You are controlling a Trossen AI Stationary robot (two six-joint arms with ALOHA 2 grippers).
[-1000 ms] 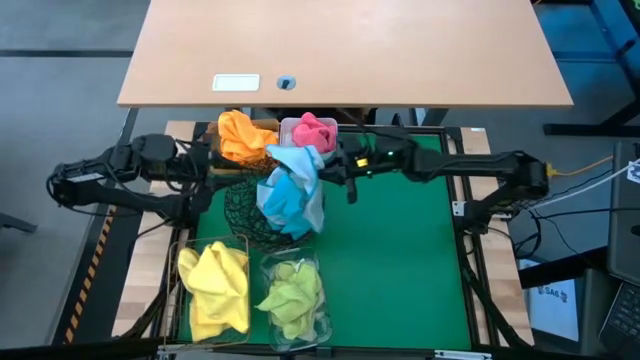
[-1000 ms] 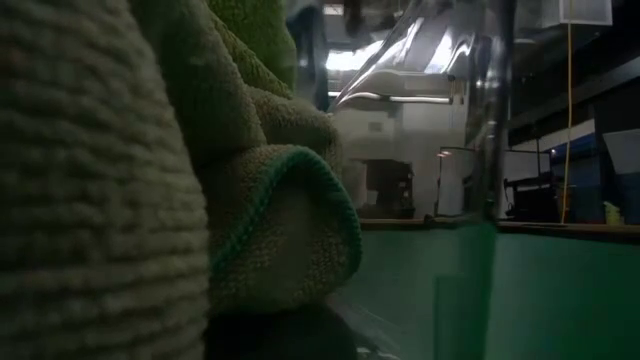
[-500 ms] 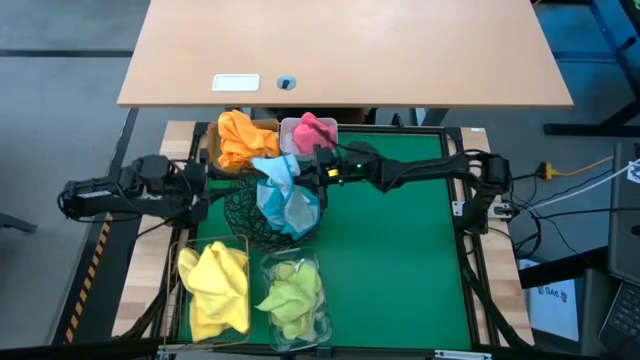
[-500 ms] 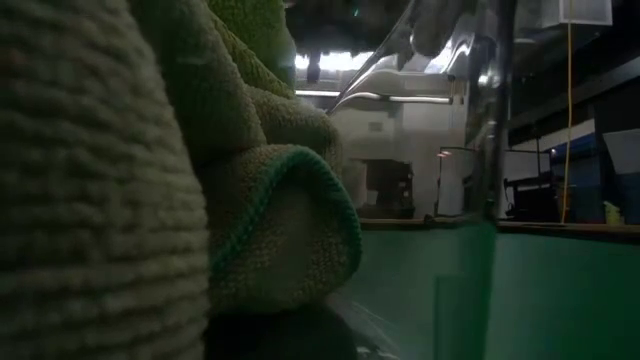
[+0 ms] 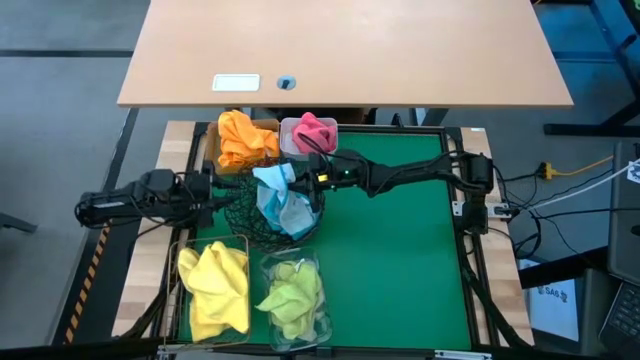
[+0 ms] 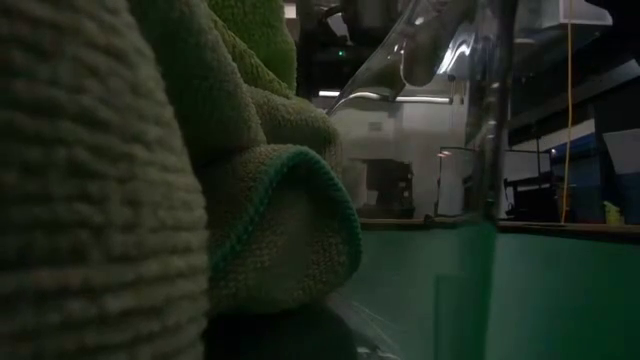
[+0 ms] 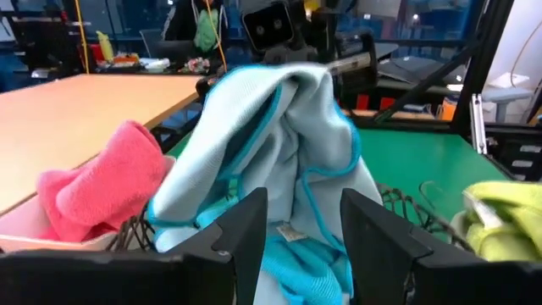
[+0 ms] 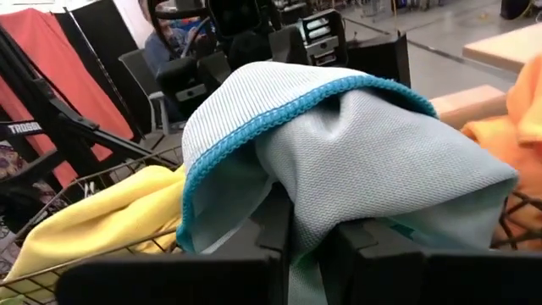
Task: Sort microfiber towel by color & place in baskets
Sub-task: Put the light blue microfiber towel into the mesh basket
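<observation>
A robotics lab or workshop: the green-topped table [image 5: 400,260] sits in a black metal frame, with cables trailing beside it on grey flooring. Beyond it stands a plain wooden desk [image 5: 400,50], and behind that are office chairs [image 8: 135,72] and equipment racks.

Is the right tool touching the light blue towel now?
Touching. In the right wrist view the right tool has its fingers closed on a fold of the light blue towel, and the cloth drapes over them.
</observation>
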